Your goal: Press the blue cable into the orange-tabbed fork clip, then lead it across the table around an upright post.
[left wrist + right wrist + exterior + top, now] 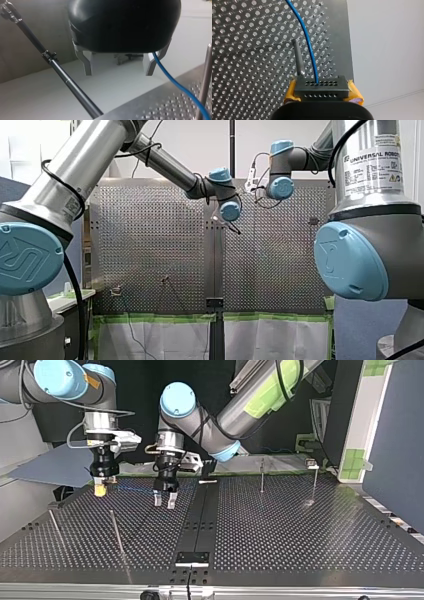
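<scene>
The blue cable (pixel 308 42) runs over the perforated table (pixel 249 50) into the shut fingertips of my right gripper (pixel 322 88), whose yellow pads (pixel 355 94) show on both sides. An upright post (pixel 299 58) stands just ahead of those fingertips, beside the cable. At the top view's left, my right gripper (pixel 100 489) hovers high over the table's far edge. My left gripper (pixel 165 500) hangs beside it, open. In the left wrist view my left gripper (pixel 118 68) holds nothing, and the blue cable (pixel 175 80) passes just outside one metal finger (pixel 150 66).
Thin upright posts stand at the top view's near left (pixel 117 532) and far right (pixel 262 476). A small clip on a post (pixel 311 464) sits at the far right corner. A black rail (pixel 197 520) splits the table. A dark tripod leg (pixel 67 82) slants past my left gripper.
</scene>
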Controlling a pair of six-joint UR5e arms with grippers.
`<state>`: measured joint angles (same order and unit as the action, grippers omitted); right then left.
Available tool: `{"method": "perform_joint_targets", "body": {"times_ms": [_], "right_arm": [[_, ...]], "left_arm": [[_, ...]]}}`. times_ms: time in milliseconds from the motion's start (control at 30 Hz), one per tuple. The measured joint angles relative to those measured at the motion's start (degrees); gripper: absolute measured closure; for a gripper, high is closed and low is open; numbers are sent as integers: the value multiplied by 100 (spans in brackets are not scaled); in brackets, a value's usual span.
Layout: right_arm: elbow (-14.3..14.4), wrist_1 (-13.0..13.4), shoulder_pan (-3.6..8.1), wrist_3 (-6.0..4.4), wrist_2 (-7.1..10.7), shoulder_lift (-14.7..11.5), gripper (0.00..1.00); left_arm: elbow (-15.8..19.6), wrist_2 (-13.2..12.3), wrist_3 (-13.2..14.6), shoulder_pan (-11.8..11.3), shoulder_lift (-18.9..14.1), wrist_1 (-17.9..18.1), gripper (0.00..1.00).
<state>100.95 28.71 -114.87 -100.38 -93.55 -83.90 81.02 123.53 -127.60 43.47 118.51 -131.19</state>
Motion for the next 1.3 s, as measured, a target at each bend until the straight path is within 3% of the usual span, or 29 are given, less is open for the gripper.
{"method": "perform_joint_targets", "body": {"times_ms": [33, 67, 100, 167, 200, 233, 533, 867, 1067, 1300], "right_arm": [[0, 1, -1, -3, 1, -1, 100], [0, 2, -1, -4, 2, -1, 100], [0, 5, -2, -3, 1, -1, 100], [0, 8, -3, 1, -2, -1, 100], [0, 10, -3, 3, -6, -2, 100], [0, 12, -4, 4, -8, -4, 100], [0, 19, 30, -8, -9, -2, 100], [-5, 42, 95, -28, -22, -11, 100], [-52, 70, 183, -151, -8, -16, 100], [-189, 31, 399, -271, 21, -8, 100]], "left_arm": [[5, 44, 62, -2, -12, -45, 26], [10, 73, 110, -4, -17, -68, 53], [17, 101, 158, -7, -21, -86, 53], [42, 153, 280, -14, -25, -110, 84], [56, 164, 330, -16, -25, -116, 84], [76, 167, 397, -21, -25, -118, 99], [195, -31, 861, -63, -37, -119, 99], [203, 85, 1388, -107, -298, -122, 99], [174, -17, 1756, -135, -402, -348, 99], [57, -288, 2131, -155, -407, -688, 99]]}}
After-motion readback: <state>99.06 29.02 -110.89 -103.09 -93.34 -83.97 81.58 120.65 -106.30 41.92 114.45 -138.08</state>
